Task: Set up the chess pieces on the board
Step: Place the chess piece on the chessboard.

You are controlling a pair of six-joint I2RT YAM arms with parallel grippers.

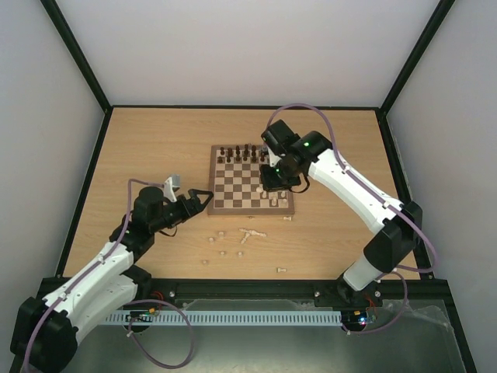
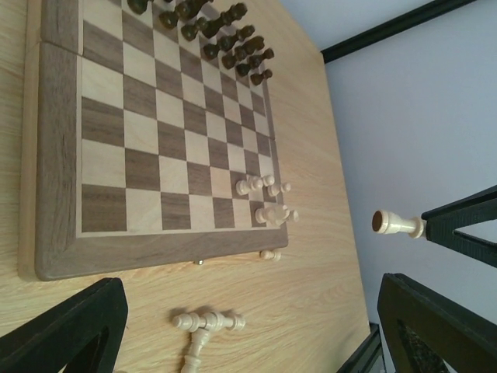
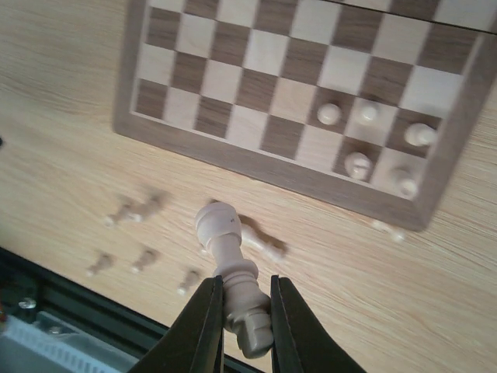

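Pinching a tall pale cream chess piece (image 3: 225, 241) by one end, my right gripper (image 3: 242, 303) is hanging above the right part of the square wooden chessboard with dark brown and cream squares (image 3: 272, 172). My left gripper (image 1: 205, 198) is standing spread wide just beside the board's near left corner, clamping nothing. The pale piece at the black fingers is the one my right gripper is pinching, and it is not resting on anything.

Judging by the layout, I am past the middle of the job. The dark brown chess pieces (image 1: 245, 153) are lining the far two rows, while only about five pale cream chess pieces (image 3: 357, 165) are standing in the near right corner squares. Several more loose pieces (image 1: 250, 233) are lying scattered on the light wooden table (image 3: 62, 116) off the board's front edge, some toppled.

No box or tray is showing; the board alone is holding pieces, and most of its near rows are sitting bare.
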